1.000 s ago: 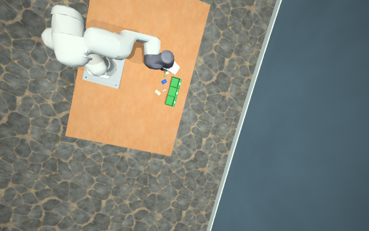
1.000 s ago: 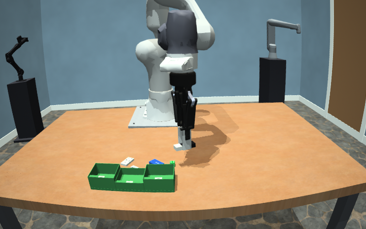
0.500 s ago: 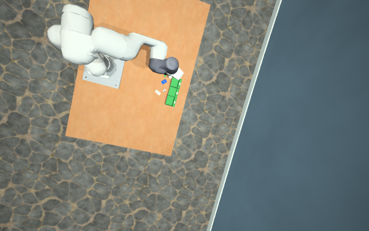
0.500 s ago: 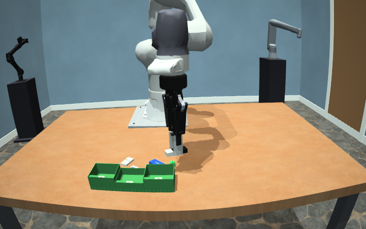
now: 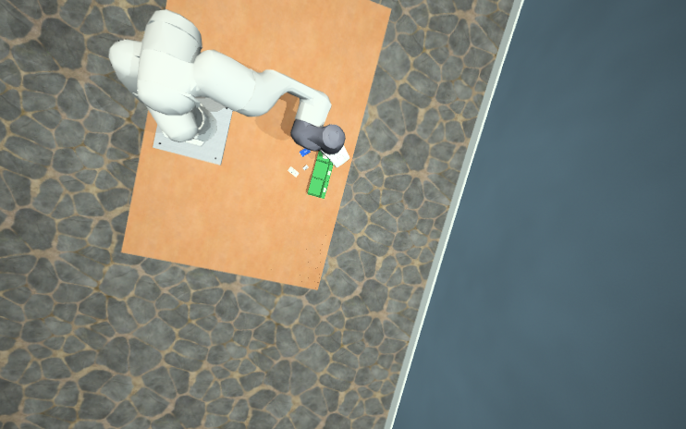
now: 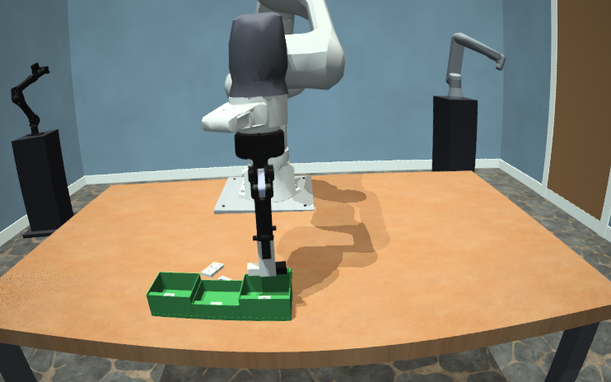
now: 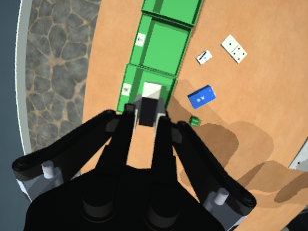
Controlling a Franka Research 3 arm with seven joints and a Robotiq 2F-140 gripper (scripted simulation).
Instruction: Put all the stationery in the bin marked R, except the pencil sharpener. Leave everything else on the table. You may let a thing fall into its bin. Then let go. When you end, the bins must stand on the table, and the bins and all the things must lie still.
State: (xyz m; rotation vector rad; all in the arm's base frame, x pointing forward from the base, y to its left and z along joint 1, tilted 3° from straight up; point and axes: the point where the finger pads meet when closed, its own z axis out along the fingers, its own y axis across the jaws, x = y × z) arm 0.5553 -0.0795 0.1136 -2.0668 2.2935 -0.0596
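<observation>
Pinching a black-and-white block, likely an eraser (image 6: 252, 269) (image 7: 151, 90), the jaws hang over the end bin (image 5: 323, 157) (image 6: 266, 308) (image 7: 137, 81). It should be light, slightly rubbery and hard to break; its middle, gripped across the narrow sides, suits best. Beneath spreads a smooth wooden desk (image 5: 217, 213) (image 6: 417, 308) (image 7: 260, 99); beyond, stone floor (image 5: 68, 319) (image 6: 559, 362) (image 7: 65, 49) and blue walls (image 5: 575, 213) (image 6: 156, 95) (image 7: 7, 99).
</observation>
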